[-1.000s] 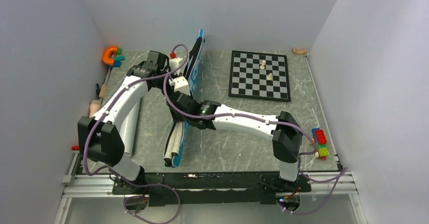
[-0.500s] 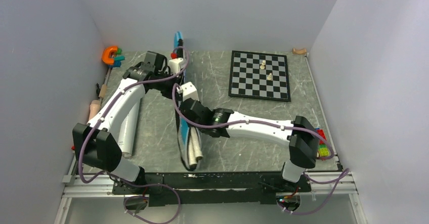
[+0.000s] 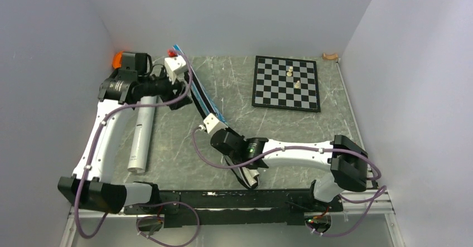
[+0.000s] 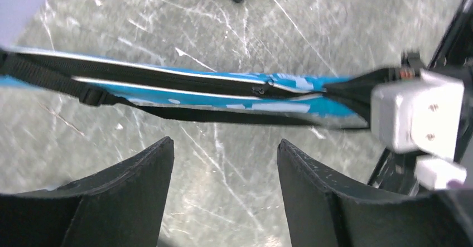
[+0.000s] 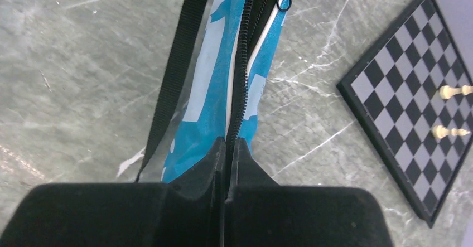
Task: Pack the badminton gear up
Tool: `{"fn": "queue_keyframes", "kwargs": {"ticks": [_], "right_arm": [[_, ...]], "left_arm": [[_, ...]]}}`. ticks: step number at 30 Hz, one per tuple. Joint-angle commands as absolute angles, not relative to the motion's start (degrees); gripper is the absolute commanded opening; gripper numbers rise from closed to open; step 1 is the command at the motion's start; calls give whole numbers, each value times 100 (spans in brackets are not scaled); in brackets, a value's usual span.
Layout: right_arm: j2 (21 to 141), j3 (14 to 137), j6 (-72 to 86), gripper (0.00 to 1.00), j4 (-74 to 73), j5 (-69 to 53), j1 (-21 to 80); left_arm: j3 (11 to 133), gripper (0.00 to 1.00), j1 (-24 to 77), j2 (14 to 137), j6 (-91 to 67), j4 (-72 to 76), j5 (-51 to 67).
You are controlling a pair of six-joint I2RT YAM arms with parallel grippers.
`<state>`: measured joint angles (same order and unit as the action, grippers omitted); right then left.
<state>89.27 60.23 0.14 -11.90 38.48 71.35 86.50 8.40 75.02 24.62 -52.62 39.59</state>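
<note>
The long blue bag (image 3: 206, 103) of the badminton gear lies diagonally across the table, from far left to near centre. My right gripper (image 3: 218, 132) is shut on its zipper edge (image 5: 239, 107), as the right wrist view shows (image 5: 230, 142). The zipper stands open, and a thin white edge (image 5: 249, 63) shows inside. My left gripper (image 3: 170, 85) hangs open beside the bag's far end with nothing between its fingers. In the left wrist view it (image 4: 224, 144) sits just short of the bag (image 4: 223, 88) and the bag's black strap (image 4: 83, 93).
A white cylinder (image 3: 139, 135) lies under the left arm. A chessboard (image 3: 286, 83) with two pale pieces sits at the back right. An orange object (image 3: 117, 59) is in the back left corner and a small peach one (image 3: 330, 56) in the back right.
The left gripper let go of the bag, opened and swung back left. The right gripper shut on the bag and drew it toward the near edge, and the bag turned diagonal.
</note>
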Motion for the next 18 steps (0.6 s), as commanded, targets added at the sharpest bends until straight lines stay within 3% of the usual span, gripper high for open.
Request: {"fn": "queue_keyframes", "kwargs": {"ticks": [1, 6, 8, 12, 14, 15, 17, 18], "right_arm": [[8427, 5747, -834, 0, -480, 4139, 7175], [8145, 5345, -1373, 0, -38, 4454, 7336], [8034, 5224, -1538, 0, 122, 4483, 7361], [7900, 4993, -1841, 0, 332, 4528, 7412], [7900, 4968, -1880, 0, 333, 4579, 7430], [7886, 4954, -1888, 0, 331, 4572, 7425], [7818, 4929, -1862, 0, 348, 4484, 7420], [7770, 4918, -1824, 0, 365, 4443, 7425]], "left_arm": [[8265, 71, 827, 6978, 4937, -5875, 4852], [7730, 75, 806, 6574, 5695, -5657, 4407], [7711, 70, 728, 6477, 5513, -5311, 4262], [7494, 51, 385, 6259, 4894, -4499, 4458], [7418, 51, 369, 6309, 5350, -4769, 4566], [7437, 56, 376, 6383, 5657, -5021, 4599], [7473, 95, 410, 6569, 6055, -5355, 4475], [7450, 99, 414, 6642, 6168, -5419, 4379]]}}
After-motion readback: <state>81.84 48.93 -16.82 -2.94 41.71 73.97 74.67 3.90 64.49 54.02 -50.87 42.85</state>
